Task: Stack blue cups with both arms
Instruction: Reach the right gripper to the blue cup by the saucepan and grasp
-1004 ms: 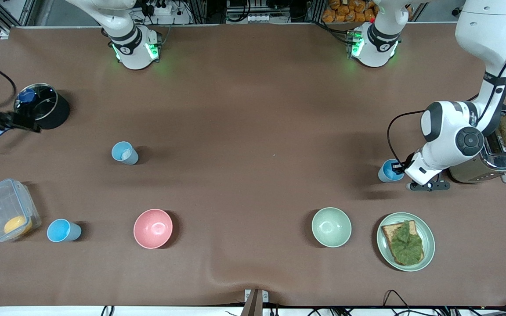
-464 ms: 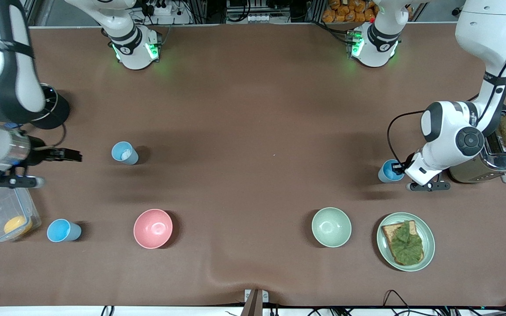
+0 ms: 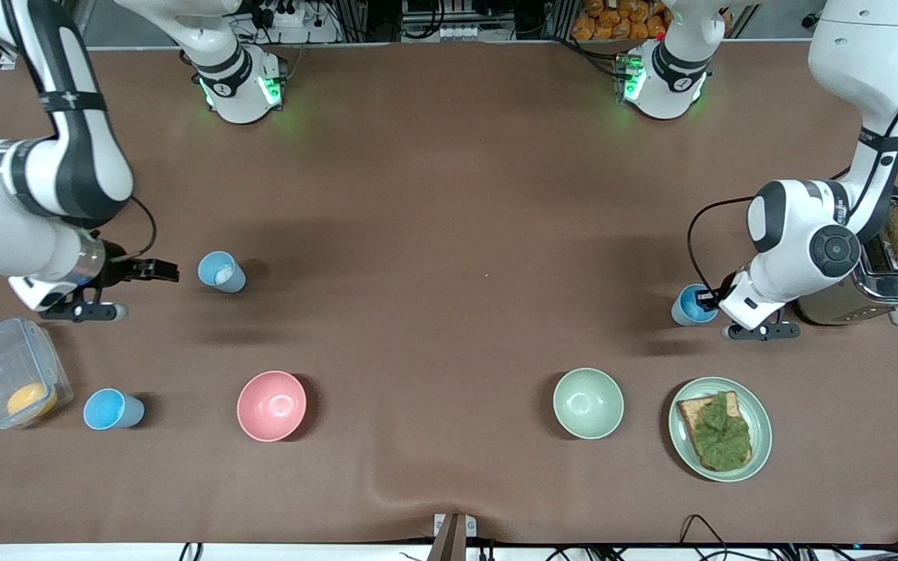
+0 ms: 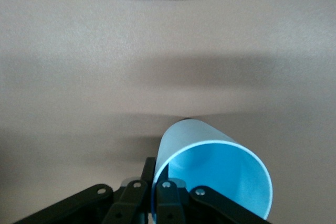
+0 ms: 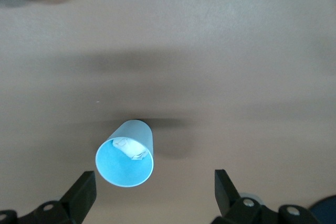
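Left gripper [image 3: 703, 297] at the left arm's end of the counter [image 3: 449, 195], beside the toaster [image 3: 870, 284], jaws clenched on the rim of a blue cup [image 3: 687, 305] standing upright on the counter; same held cup [image 4: 215, 174] seen in the left wrist view with one finger inside the wall and one outside. Right gripper [image 3: 160, 270] well above the counter toward the right arm's end, jaws released and spread wide, near a second blue cup [image 3: 220, 272] but not touching it; something white visible inside that cup [image 5: 126, 158]. Third blue cup [image 3: 111, 410] nearer the front camera, between the clear container [image 3: 8, 382] and the pink bowl [image 3: 271, 405]. Pale green bowl [image 3: 588, 403] beside the plate [image 3: 719, 428].
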